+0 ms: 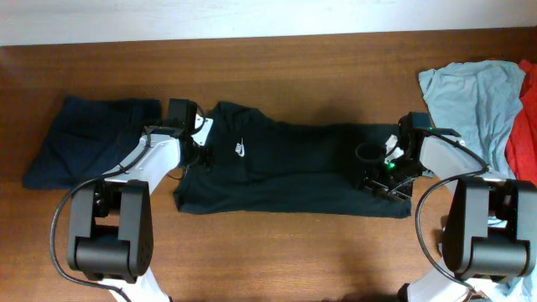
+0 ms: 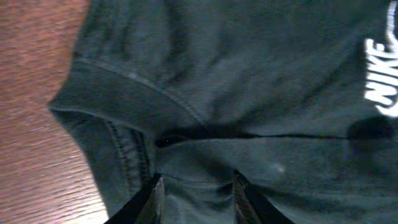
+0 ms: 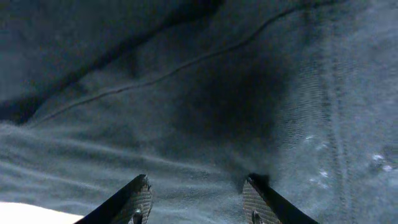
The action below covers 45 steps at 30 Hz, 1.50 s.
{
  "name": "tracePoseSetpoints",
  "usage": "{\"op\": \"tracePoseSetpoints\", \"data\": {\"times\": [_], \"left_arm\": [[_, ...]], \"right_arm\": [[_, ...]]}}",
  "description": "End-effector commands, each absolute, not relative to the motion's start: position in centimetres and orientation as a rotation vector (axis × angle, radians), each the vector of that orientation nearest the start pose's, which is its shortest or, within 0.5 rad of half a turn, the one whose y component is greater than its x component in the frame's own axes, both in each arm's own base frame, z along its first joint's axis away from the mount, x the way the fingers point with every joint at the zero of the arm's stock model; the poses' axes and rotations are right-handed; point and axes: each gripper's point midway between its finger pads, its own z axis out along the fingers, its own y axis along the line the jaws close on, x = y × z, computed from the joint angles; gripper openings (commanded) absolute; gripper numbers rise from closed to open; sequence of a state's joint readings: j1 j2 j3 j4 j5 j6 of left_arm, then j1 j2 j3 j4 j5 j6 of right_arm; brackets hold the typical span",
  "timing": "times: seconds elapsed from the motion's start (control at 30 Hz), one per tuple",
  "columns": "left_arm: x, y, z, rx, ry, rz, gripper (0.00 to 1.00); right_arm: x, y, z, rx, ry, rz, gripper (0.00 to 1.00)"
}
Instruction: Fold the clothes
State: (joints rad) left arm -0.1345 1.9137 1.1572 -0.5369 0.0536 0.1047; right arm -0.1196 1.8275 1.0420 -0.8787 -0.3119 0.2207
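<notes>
A black T-shirt (image 1: 294, 168) with a white chest logo (image 1: 241, 149) lies spread lengthwise across the middle of the table. My left gripper (image 1: 200, 156) is at its left end beside the logo. In the left wrist view its fingers (image 2: 155, 199) press into the shirt (image 2: 249, 74), and my left gripper (image 2: 198, 185) is part open at a wrinkled bunch of cloth near a sleeve seam. My right gripper (image 1: 377, 173) sits on the shirt's right end. In the right wrist view that gripper (image 3: 199, 186) stands open, its fingertips (image 3: 140, 196) wide apart on flat cloth (image 3: 186, 93).
A dark-navy garment (image 1: 88, 138) lies folded at the far left. At the right edge a light-blue garment (image 1: 470, 96) lies beside a red one (image 1: 524, 126). Bare wooden table (image 1: 277, 67) runs behind the shirt and along the front.
</notes>
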Motion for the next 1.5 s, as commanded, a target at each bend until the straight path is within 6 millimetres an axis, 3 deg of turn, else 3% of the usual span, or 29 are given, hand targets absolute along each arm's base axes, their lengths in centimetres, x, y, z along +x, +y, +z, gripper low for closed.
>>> {"op": "tracePoseSetpoints", "data": {"times": [0.0,0.1,0.17,0.37,0.5,0.57,0.67,0.7,0.73,0.87,0.97,1.1,1.3,1.4,1.47], "left_arm": [[38.8,-3.6,-1.0,0.300,2.870,0.075,0.36],[39.5,-2.5,-0.8,0.222,2.850,0.078,0.36],[40.2,-2.3,-0.3,0.209,2.833,0.080,0.47],[41.3,-2.9,3.6,0.216,2.829,0.030,0.59],[40.1,-3.6,5.8,0.218,2.884,-0.035,0.62],[38.9,-4.1,6.1,0.216,2.925,-0.084,0.62],[37.8,-4.3,6.6,0.217,2.957,-0.110,0.62],[37.6,-4.6,7.2,0.220,2.949,-0.143,0.63],[37.6,-4.8,7.6,0.222,2.941,-0.158,0.63],[39.1,-7.7,11.9,0.258,2.798,-0.380,0.87],[41.4,-9.7,14.7,0.337,2.650,-0.478,0.79],[43.0,-11.7,13.8,0.431,2.597,-0.416,0.79],[45.5,-18.1,8.8,0.772,2.471,-0.373,0.79],[47.6,-18.5,6.8,0.783,2.438,-0.203,0.77],[48.2,-19.3,5.8,0.834,2.401,-0.183,0.72]], "right_arm": [[24.5,-1.2,-3.1,0.685,3.302,0.153,0.54],[24.5,-1.2,-3.1,0.685,3.303,0.153,0.54],[24.4,-1.2,-3.0,0.684,3.303,0.154,0.54],[24.2,-1.2,-3.0,0.681,3.317,0.154,0.55],[24.4,-0.4,-2.7,0.631,3.317,0.243,0.55],[25.6,0.8,-1.5,0.536,3.274,0.384,0.55],[28.4,2.1,2.2,0.427,3.126,0.531,0.55],[29.7,2.1,4.8,0.391,3.043,0.535,0.56],[30.3,2.0,6.0,0.374,3.004,0.528,0.58],[33.2,1.7,13.9,0.280,2.759,0.485,0.68],[34.5,1.5,18.8,0.226,2.607,0.459,0.73],[35.0,1.4,20.3,0.213,2.567,0.452,0.75],[34.2,1.5,19.8,0.226,2.606,0.458,0.75],[33.4,1.6,19.4,0.239,2.644,0.464,0.75],[33.0,1.7,19.2,0.245,2.662,0.467,0.74]]}}
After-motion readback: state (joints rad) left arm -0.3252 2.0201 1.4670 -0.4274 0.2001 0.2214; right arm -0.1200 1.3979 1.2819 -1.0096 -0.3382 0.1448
